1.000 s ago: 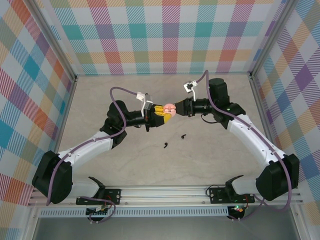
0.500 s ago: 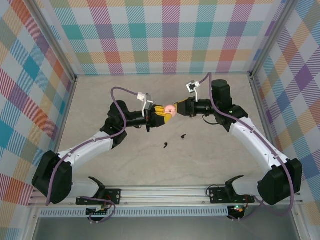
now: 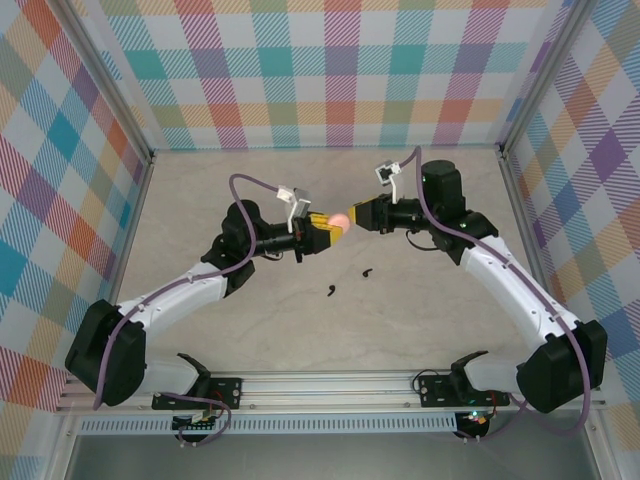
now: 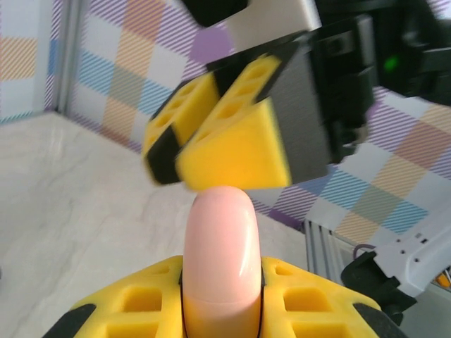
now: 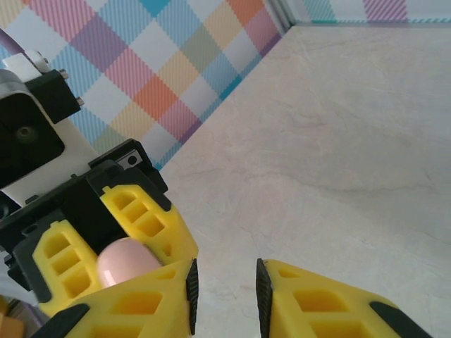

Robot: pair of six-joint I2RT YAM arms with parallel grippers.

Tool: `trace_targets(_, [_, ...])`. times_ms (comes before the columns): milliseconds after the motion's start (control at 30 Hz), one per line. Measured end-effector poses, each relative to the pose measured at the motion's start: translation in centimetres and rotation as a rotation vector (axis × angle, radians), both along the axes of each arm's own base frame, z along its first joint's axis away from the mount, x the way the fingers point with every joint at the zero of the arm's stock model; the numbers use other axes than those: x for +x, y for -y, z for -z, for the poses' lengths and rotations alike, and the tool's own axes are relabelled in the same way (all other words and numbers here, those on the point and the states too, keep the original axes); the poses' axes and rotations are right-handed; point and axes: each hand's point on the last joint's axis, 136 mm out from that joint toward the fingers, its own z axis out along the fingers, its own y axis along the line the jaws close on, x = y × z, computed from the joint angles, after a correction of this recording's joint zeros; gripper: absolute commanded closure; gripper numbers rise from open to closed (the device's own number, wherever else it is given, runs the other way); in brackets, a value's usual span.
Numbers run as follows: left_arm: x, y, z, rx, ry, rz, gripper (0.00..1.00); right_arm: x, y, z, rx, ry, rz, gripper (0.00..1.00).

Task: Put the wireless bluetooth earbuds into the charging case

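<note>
**L gripper (image 3: 333,231) gripping pink charging case (image 3: 341,220), R gripper (image 3: 357,214) parted at its tip**

Nearest the arm bases, two black earbuds are lying loose on the table (image 3: 400,330): the nearer earbud (image 3: 331,291) and, just R of and beyond it, the farther earbud (image 3: 367,271). They are lying apart from each other & well clear of both grippers. Beyond them, over mid-table, the L gripper is clamping the pink charging case btwn its yellow fingers (image 4: 141,303), w/ the case's rounded end sticking out past the fingertips. The R gripper is facing it tip to tip, its jaws standing slightly parted w/ nothing btwn them. In the L wrist view one R finger is sitting right at the case's rounded end; touching or just clear, can't tell. Farthest back, the checked wall (image 3: 340,80) is closing off the table
</note>
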Motion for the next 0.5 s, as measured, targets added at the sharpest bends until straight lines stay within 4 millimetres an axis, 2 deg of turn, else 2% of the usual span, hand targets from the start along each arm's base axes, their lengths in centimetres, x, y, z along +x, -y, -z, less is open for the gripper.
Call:
trace_targets(200, [2.3,-0.7,2.7,0.068,-0.089,-0.103,0.82,1.5,1.8,2.0,-0.103,-0.027,0.144,0.67])
trace_targets(500, [6.7,-1.8,3.6,0.118,-0.147,-0.24,0.81,2.6,4.3,4.5,-0.233,-0.068,0.297,0.66])
